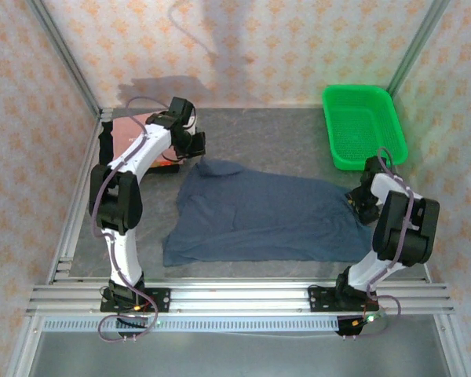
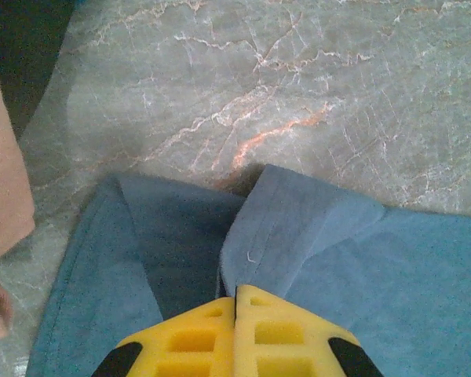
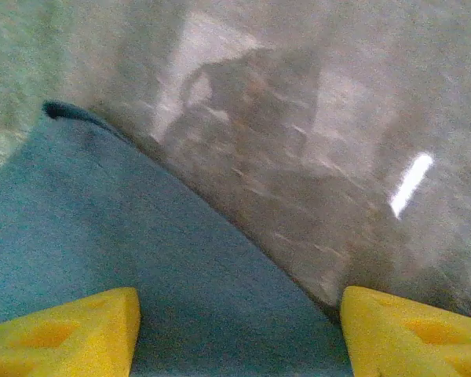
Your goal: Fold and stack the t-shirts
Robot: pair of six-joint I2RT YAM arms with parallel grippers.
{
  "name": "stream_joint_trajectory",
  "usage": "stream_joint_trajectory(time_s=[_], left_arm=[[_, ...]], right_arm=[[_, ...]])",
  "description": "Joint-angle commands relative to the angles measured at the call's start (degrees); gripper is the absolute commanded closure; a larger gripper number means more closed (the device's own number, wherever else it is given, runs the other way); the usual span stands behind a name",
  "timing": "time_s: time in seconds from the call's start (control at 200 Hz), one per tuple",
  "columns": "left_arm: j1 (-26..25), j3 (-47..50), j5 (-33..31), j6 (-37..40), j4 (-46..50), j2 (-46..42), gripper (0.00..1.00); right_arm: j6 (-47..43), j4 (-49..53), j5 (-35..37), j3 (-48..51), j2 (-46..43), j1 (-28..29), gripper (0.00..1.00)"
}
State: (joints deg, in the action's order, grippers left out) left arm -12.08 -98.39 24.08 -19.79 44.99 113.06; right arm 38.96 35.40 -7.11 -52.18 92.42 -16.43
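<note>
Blue shirt [image 1: 259, 216] spread at table [image 1: 282, 133] centre; soft, light, limp, we judge; edges and corners best hold; left gripper [image 2: 235, 294] pinched on far-left edge; right gripper [image 3: 239, 302] wide over right edge.

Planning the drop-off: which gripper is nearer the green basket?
Right. The right gripper is open just in front of the green basket; the left gripper, pinching the blue t-shirt, is far to its left.

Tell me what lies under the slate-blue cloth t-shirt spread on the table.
Grey marbled tabletop shows all around the slate-blue t-shirt and runs under its edges. Whatever lies beneath its middle is covered by the cloth and cannot be seen.
</note>
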Motion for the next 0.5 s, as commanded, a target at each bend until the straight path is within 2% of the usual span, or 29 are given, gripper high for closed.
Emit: stream_joint_trajectory(time_s=[0.0, 0.185, 0.4, 0.495], left_arm=[[-0.45, 1.91, 0.88, 0.67, -1.66, -3.0, 1.0], [-1.41, 1.76, 2.83, 1.24, -2.01, -3.14, 1.0], [-3.43, 1.7, 3.61, 2.46, -1.98, -2.58, 1.0], [-3.66, 2.4, 3.7, 2.56, -2.1, -2.72, 1.0]], right_arm=[[1.13, 3.0, 3.56, 0.7, -3.37, 0.15, 0.3], [-3.98, 4.56, 5.73, -4.97, -3.08, -1.03, 0.26], [-10.8, 1.51, 0.78, -9.36, -0.35, -4.84, 0.25], [-12.05, 0.48, -1.37, -10.58, 1.57, -6.04, 0.28]])
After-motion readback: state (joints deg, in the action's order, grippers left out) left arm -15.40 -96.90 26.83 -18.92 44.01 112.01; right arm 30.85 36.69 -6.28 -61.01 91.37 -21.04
